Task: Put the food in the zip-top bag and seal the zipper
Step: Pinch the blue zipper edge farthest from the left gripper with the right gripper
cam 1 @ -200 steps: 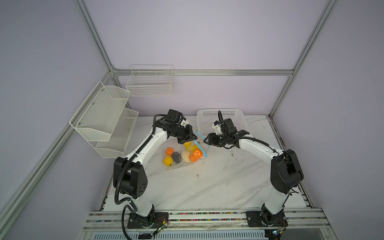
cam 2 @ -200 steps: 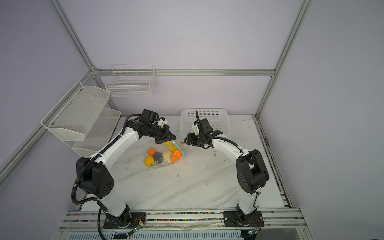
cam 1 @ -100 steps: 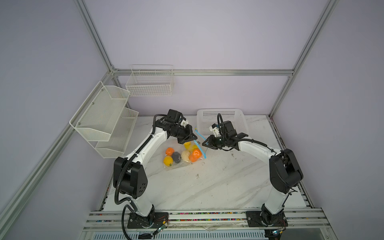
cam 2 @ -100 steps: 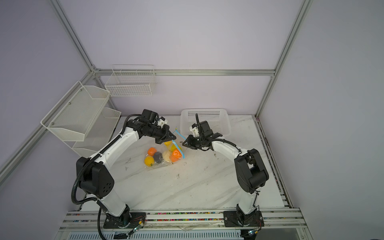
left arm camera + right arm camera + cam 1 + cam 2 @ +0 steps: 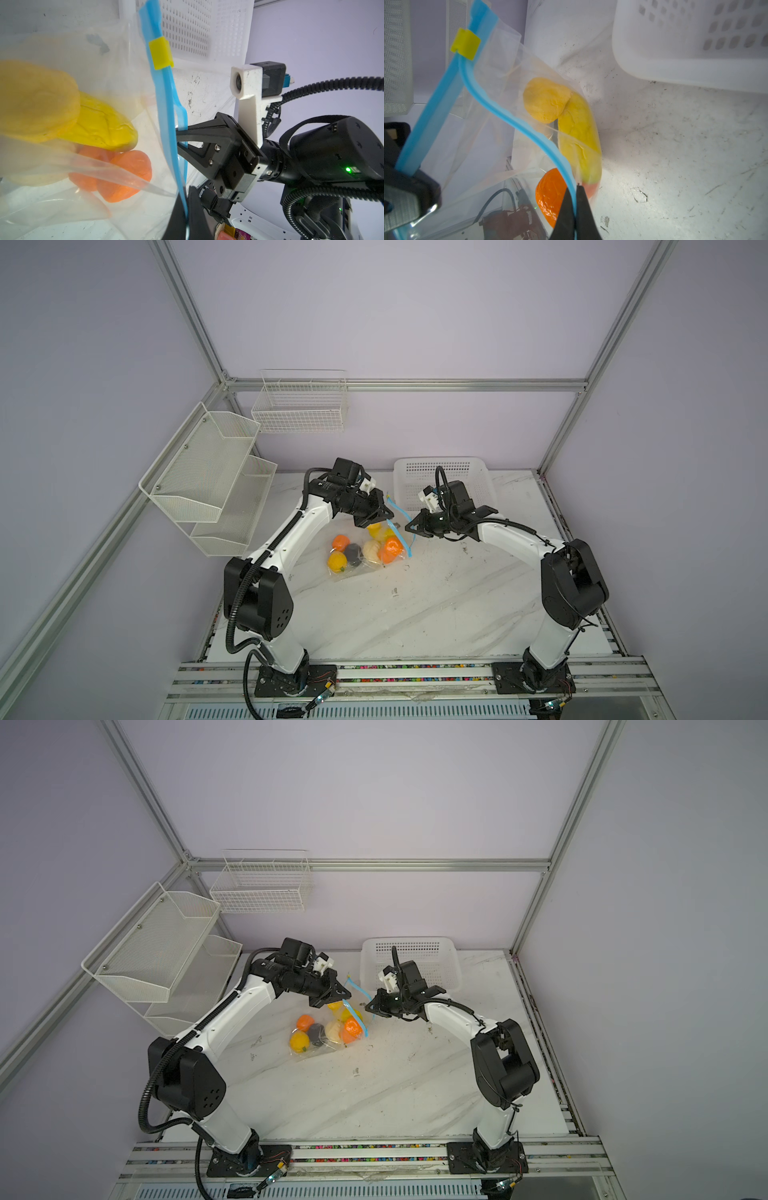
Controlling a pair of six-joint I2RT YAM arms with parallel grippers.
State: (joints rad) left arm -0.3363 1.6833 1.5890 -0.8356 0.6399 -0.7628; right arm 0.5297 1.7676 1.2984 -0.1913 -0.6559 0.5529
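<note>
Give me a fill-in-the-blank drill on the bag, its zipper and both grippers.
The right gripper is shut on the zipper, a strip coloured light ____.
The tab on the zipper is ____.
The left gripper is ____ on the same zipper.
The tangerine lies ____ the zip-top bag.
Missing words: blue; yellow; shut; inside.

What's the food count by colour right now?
Orange pieces: 3
Yellow pieces: 3 (one of them long)
Cream piece: 1
Dark grey piece: 1
Total: 8
</note>
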